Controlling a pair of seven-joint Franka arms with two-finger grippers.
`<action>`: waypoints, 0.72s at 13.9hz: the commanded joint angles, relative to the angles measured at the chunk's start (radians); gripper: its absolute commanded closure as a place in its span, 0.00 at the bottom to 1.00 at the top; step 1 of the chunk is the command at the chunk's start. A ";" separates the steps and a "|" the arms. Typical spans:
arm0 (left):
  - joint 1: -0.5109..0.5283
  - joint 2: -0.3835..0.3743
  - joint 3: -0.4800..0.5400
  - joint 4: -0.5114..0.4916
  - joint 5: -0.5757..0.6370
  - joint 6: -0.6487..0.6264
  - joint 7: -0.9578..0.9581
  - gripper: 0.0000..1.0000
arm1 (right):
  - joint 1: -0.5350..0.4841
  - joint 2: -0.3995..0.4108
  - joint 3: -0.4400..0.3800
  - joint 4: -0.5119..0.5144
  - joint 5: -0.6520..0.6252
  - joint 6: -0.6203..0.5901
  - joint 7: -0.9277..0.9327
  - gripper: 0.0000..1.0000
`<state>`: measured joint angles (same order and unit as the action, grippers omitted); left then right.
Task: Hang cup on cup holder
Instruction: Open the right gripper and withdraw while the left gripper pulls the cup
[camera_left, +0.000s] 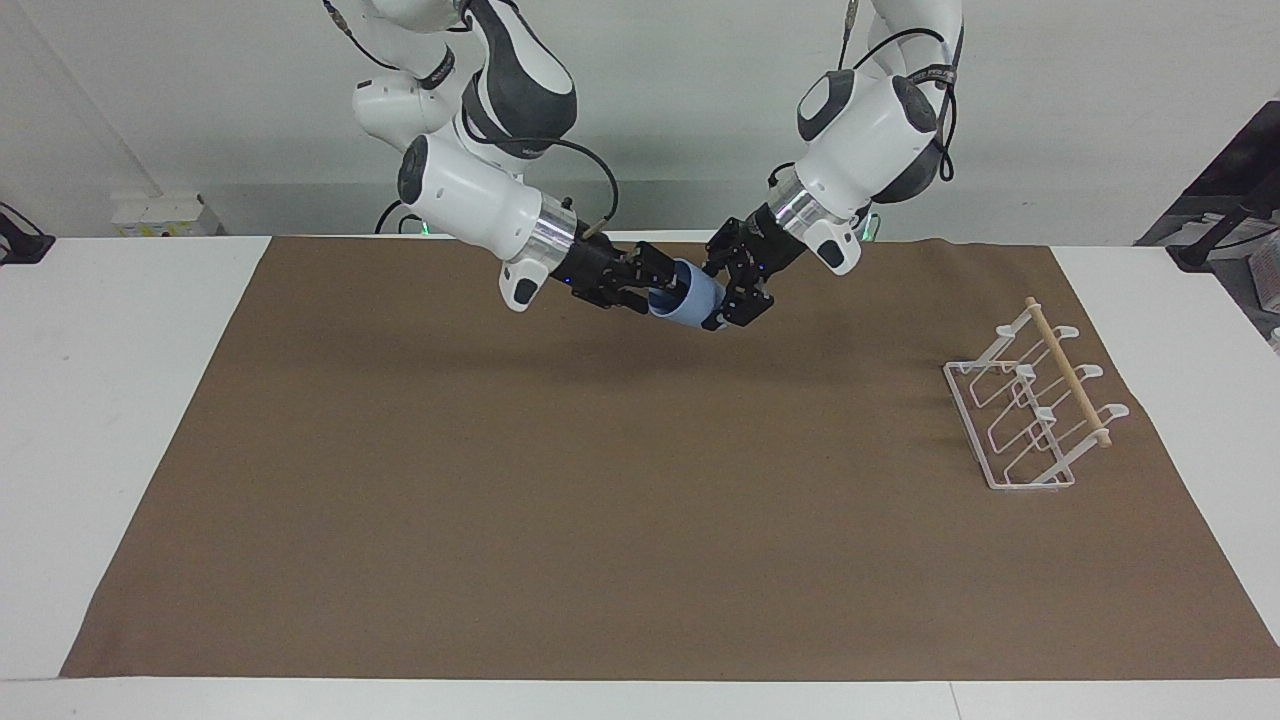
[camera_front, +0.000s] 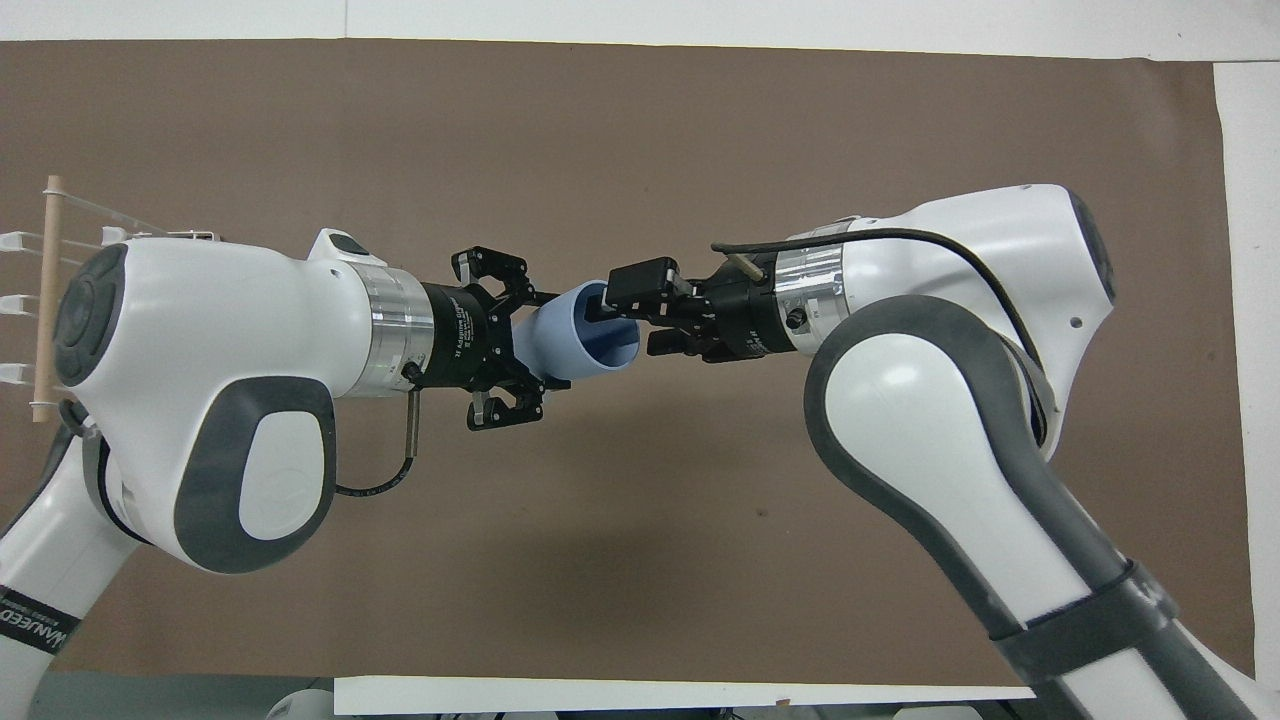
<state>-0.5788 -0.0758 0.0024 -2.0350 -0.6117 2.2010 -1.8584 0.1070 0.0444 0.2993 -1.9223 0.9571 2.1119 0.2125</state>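
Mid-air handover: the left claw pinches the base of the small light blue plastic tumbler, leaving its mouth free for hanging; the right claw seems spread at the rim. The white wire cup holder stands well apart, toward the left arm's end of the counter

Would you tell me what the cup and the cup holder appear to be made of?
The cup looks like matte light blue plastic: even colour, thin wall, no glare. The cup holder looks like white coated wire with rounded tips, crossed by a pale dowel, probably wood.
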 joint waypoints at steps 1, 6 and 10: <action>0.042 -0.016 0.005 0.015 0.052 -0.089 0.001 0.74 | -0.084 -0.015 0.003 0.055 -0.073 -0.113 0.013 0.00; 0.129 -0.022 0.007 0.012 0.312 -0.196 0.025 0.74 | -0.199 -0.033 0.003 0.137 -0.404 -0.259 0.005 0.00; 0.210 -0.028 0.007 0.004 0.652 -0.263 0.024 0.74 | -0.266 -0.044 -0.003 0.144 -0.677 -0.337 -0.005 0.00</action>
<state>-0.4067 -0.0820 0.0134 -2.0250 -0.0900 1.9846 -1.8436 -0.1228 0.0076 0.2898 -1.7861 0.3882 1.8199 0.2124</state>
